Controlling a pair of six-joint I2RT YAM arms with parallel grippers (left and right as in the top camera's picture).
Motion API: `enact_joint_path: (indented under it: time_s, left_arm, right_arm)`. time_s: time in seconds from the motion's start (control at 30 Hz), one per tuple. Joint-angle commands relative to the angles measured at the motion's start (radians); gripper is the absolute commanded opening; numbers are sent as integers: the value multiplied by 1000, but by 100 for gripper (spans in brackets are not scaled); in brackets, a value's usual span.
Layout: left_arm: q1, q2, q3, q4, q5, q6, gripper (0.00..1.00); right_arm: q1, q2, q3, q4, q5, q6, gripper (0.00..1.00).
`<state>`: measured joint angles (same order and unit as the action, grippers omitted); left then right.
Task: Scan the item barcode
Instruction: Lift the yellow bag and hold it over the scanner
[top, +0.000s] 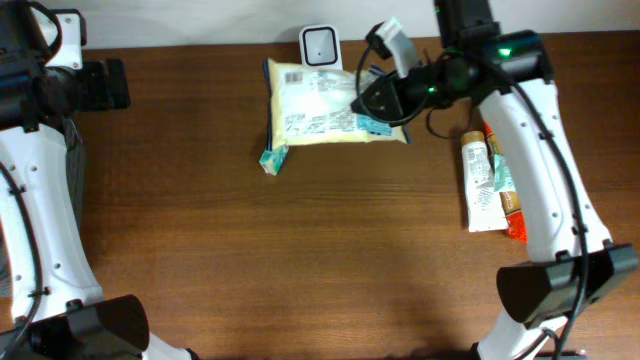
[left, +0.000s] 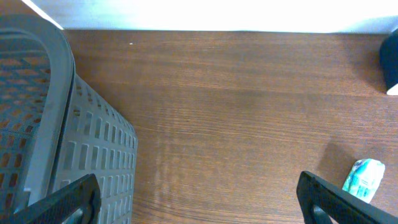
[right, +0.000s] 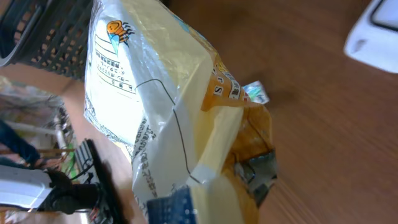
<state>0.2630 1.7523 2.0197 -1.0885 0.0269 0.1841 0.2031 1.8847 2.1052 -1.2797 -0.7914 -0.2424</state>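
Overhead view: soft yellow plastic snack bag (top: 335, 105) at the far middle of the brown wood-grain desk (top: 300, 250), its top edge just beside the small white square barcode scanner (top: 320, 45) with the dark window.

- Right gripper (top: 372, 100): closed on the bag's right-hand edge. My reading is that it takes the edge so the printed faces stay uncovered for the scanner.
- I cannot tell whether the bag is lifted or resting on the desk. In the right wrist view the film is creased and bunched at the grip.
- Left gripper (left: 198, 186): jaws wide apart, holding nothing, parked well away at the far left next to the grey perforated plastic basket (left: 93, 143). Probably kept clear so it does not block the scan.
- White printed tube and orange packet (top: 485, 180) lie together at the right, partly under the right arm. Likely waiting items.

Labels: the bag carries a white panel of fine print, with a small orange-and-blue cartoon figure at its top in the right wrist view. The text is too small to read. No brand name is legible but a barcode is visible at the bag's upper left in the overhead view.

Judgement: the grasp is made but the code is not yet shown to the scanner window. Thin film may slip or fold over the code.
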Motion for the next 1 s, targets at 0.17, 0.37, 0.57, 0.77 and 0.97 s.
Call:
enact_joint_path:
  time_s: [0.17,0.37,0.57,0.77,0.97]
  left_arm:
    - [2,1,1,2,7,16,99]
    - [2,1,1,2,7,16,99]
    - [2,1,1,2,7,16,99]
    - [2,1,1,2,7,16,99]
    - [2,1,1,2,7,16,99]
  right_arm:
    - [-11,-62,8,84,185,-6,4]
    - [226,110,8,630,1317,-310,4]
    - [262,374,8,1239,1612,-994,4]
    - [264,488,5,1324,1565,-1097,4]
    - [268,497,-42,1317,1562,-1096,4]
